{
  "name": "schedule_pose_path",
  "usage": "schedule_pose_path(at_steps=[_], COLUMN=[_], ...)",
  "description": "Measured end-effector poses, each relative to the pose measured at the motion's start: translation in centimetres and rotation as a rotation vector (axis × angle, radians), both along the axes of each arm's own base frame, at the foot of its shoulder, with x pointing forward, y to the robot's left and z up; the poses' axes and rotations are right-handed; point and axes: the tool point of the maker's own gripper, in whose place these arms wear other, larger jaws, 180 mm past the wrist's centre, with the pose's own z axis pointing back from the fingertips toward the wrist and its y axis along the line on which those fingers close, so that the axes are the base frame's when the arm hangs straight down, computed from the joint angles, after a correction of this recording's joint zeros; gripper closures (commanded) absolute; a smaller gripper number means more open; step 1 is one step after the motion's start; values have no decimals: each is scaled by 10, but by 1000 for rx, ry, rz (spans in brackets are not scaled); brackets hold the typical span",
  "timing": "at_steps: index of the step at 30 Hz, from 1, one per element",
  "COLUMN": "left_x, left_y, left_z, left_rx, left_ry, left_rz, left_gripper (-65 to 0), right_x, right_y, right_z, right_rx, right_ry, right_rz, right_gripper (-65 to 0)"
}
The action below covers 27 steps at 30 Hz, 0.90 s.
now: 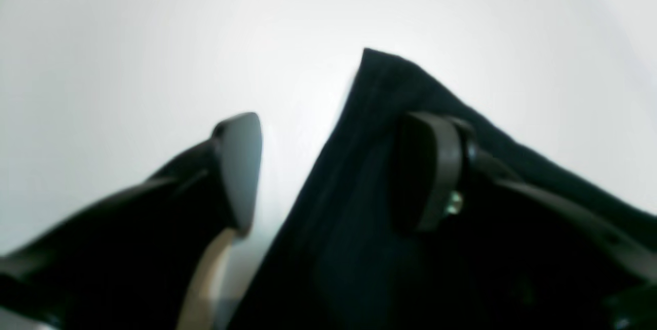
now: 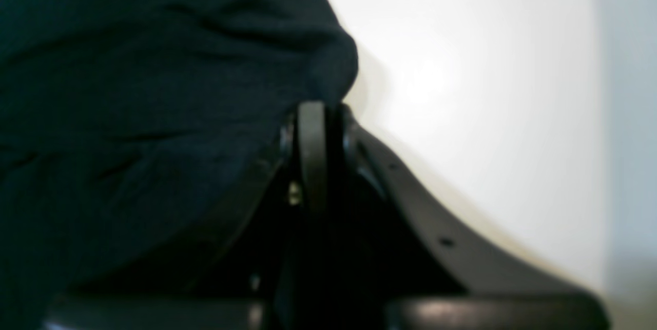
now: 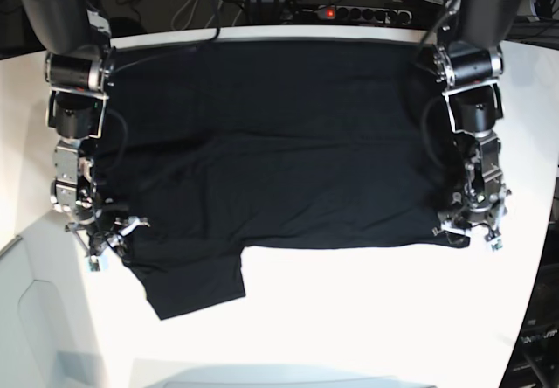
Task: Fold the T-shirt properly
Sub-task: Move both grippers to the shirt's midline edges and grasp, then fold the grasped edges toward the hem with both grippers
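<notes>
T-shirt (image 3: 271,143) flat on table; right hand (image 2: 313,114) pinched on edge, left hand (image 1: 333,166) spread (straddling corner).

We see a large black cloth T-shirt (image 3: 279,152), soft and matt, its weave showing faint ribbed lines along the hem in the left wrist view and shallow wrinkles in the right wrist view. It lies on a smooth white table (image 3: 367,309) with a slight sheen that catches the light. The left gripper (image 1: 328,171) has dark fingers (image 1: 241,166) that look like smooth, matt plastic, with a small shiny metal screw on one. The right gripper (image 2: 313,135) is of the same dark, dully gleaming plastic, with small screw holes.
</notes>
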Motion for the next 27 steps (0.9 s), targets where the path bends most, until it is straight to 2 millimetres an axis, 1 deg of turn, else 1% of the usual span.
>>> schedule_pose_path(at_steps=[3,7,9,11,12,17,19,22,24,27], left_x=[0,3,3,3,3,3,3,-1,-4,-3], left_y=[1,-3,-3,-3,-3,-4,-4,-11,-15,-17], left_z=[0,1,1,1,1,1,1,6,15,41], left_rx=[4,-6,-6,-7,-11,-16,-17,-25,-17,24], left_ry=[-6,-9,-9,-10,-11,-10,-7,19,15,-41], left_rz=[1,0,0,0,1,-1,-2,-24,-45,-76], left_gripper=[-248,-183,-133,-62,-6,0,0,0,0,0], right_x=[0,0,0,0,0,1,-1,-7,-10,-7], right_y=[0,0,0,0,0,-1,-1,1,2,3], right_z=[0,0,0,0,0,2,6,11,19,42], right_rx=[-1,-1,-1,-1,-1,-3,-36,-69,-97,-131], right_ry=[0,1,1,1,0,-4,9,-3,-24,-80], right_rz=[1,1,1,1,1,0,16,36,51,66], right_gripper=[0,0,0,0,0,0,0,0,0,0])
